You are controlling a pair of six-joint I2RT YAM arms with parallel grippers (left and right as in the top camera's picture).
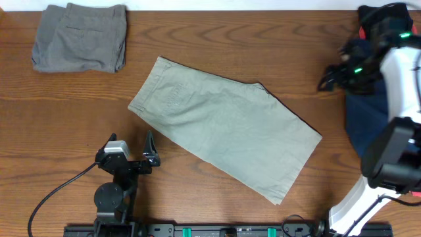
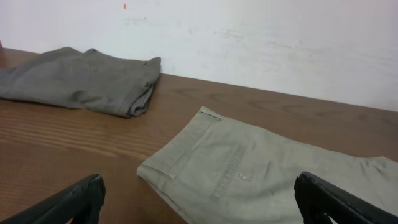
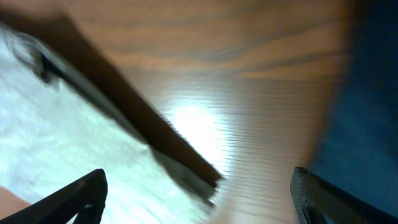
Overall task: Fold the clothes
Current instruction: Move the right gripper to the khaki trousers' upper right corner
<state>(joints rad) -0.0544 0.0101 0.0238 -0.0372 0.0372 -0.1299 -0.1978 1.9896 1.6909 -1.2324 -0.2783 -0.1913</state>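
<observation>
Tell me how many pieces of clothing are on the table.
3. Grey shorts folded at the far left corner; khaki shorts flat in the middle; a navy garment at the right edge, partly under the right arm. More may hide beneath that arm.

My left claw [image 2: 202, 208] is raised with its fingers [image 2: 74, 202] spread wide. Just ahead of it, khaki shorts [image 2: 267, 177] lie flat on the wooden surface [image 2: 62, 146], waistband end nearest, with what looks like a back pocket. Farther ahead and left, folded grey shorts [image 2: 81, 84] lie near a white wall [image 2: 249, 37].
</observation>
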